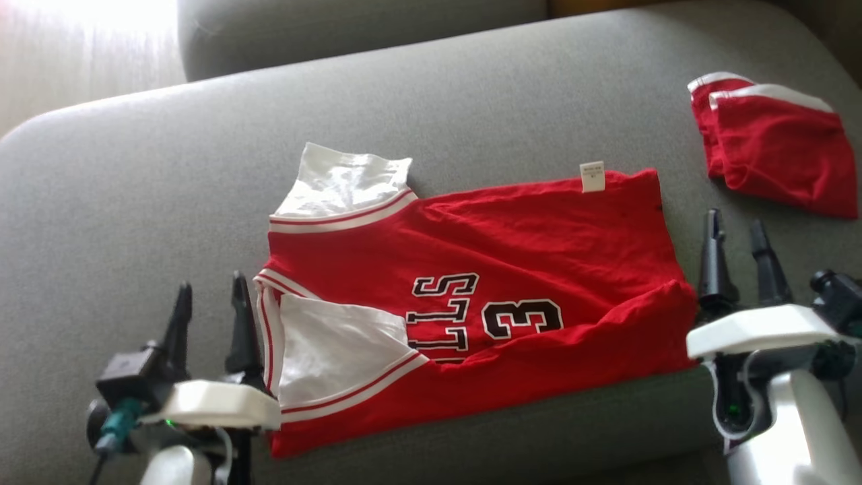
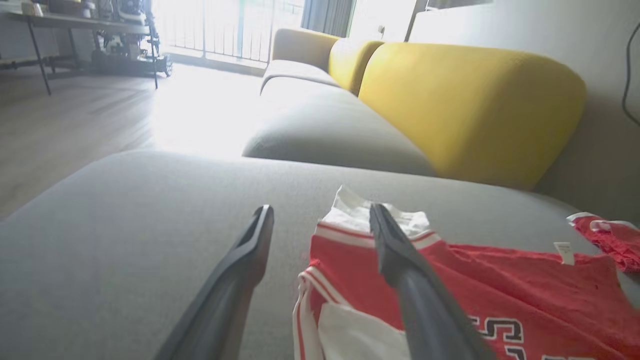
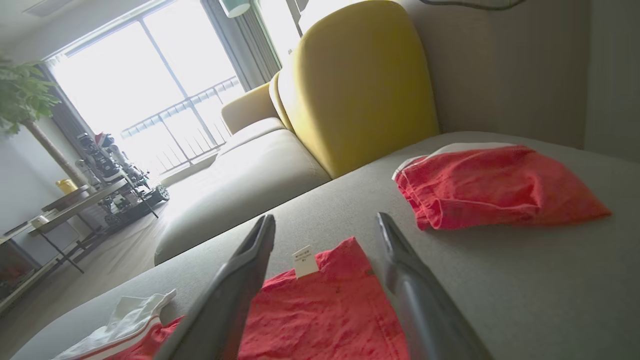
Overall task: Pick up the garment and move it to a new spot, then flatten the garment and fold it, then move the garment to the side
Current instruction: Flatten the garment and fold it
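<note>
Grey sofa [image 2: 150, 240], yellow backrests [image 2: 470, 105], sunlit window [image 3: 150, 85].

Red jersey [image 1: 525, 249] bearing number 3, partial lettering "LLS", small tag [image 1: 592, 176] illegible

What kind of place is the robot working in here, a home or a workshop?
Most likely a living room, perhaps a staged one. The red jersey lies on a grey sofa seat with yellow back cushions, and a tall window with a balcony railing lights a wooden floor.
</note>
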